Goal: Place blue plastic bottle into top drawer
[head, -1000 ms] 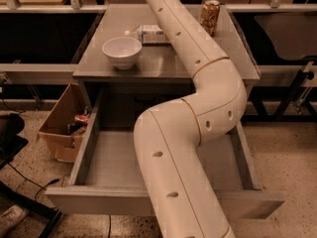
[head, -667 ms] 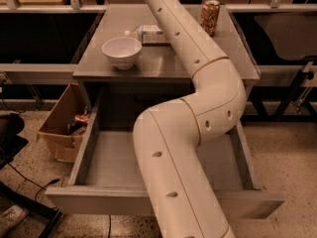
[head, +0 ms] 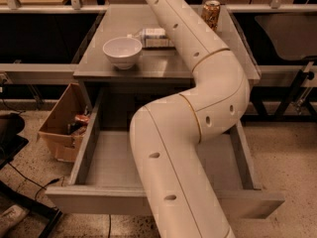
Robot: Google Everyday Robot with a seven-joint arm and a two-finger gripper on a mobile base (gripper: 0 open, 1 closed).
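The blue plastic bottle lies on its side on the grey table top, just right of the white bowl, its right end hidden behind my arm. The top drawer is pulled wide open below the table, its inside bare where it shows. My white arm rises from the bottom of the view, bends over the drawer and runs up across the table and out of the top edge. My gripper is out of view behind my arm.
A white bowl stands on the table's left part. An orange-brown drink can stands at the back right. An open cardboard box with items sits on the floor left of the drawer. A shelf runs behind the table.
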